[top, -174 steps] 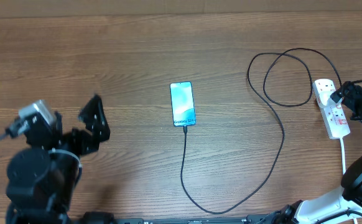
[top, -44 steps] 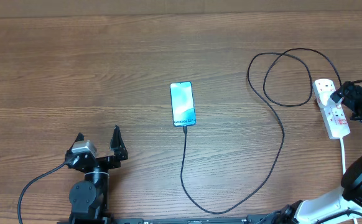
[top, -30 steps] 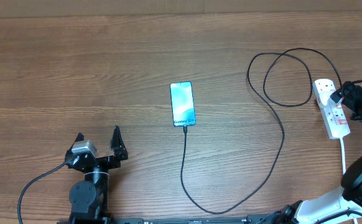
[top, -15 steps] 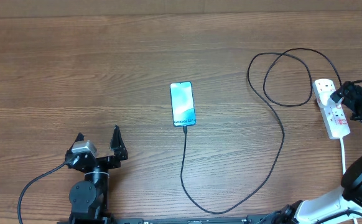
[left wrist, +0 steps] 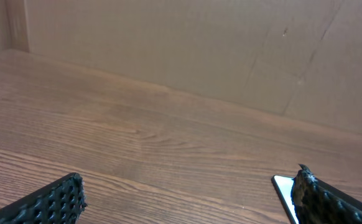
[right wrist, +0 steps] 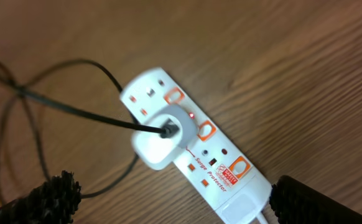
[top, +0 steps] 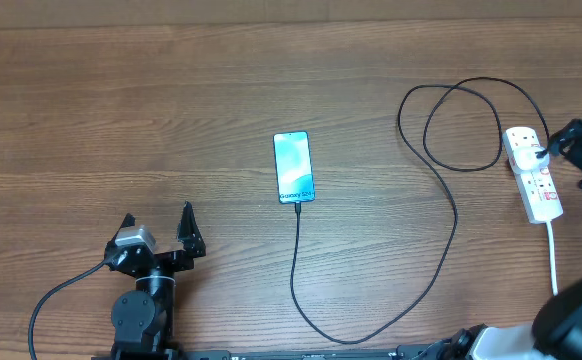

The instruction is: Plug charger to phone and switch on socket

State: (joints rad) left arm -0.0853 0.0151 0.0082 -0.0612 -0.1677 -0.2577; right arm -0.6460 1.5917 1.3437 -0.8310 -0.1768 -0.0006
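Left pincer (top: pixel 157 218) sat at the lower left of the overhead frame, jaws spread fully with nothing between them. It was well apart from the phone (top: pixel 293 166), likely parked there to stay off the cable.

Right pincer (right wrist: pixel 176 188) hung over the socket (right wrist: pixel 215 171) at the right edge of the table (top: pixel 121 100). Its jaws were equally wide and empty, one finger to each side of the strip, with no contact visible in the wrist view.

The phone lay flat mid-table, screen lit. The charger (top: pixel 294 255) ran from the phone's lower edge down the frame, swept along the bottom, climbed right and curled into a loop at upper right. It ended at a white adapter (right wrist: pixel 162 142) seated in the socket. Its tip appeared to be seated in the phone port, but it was too small to confirm.

A small red light (right wrist: pixel 192 116) glowed beside the adapter, so that outlet's switch was judged to be on. The right pincer's position above the switches fitted the switching step.
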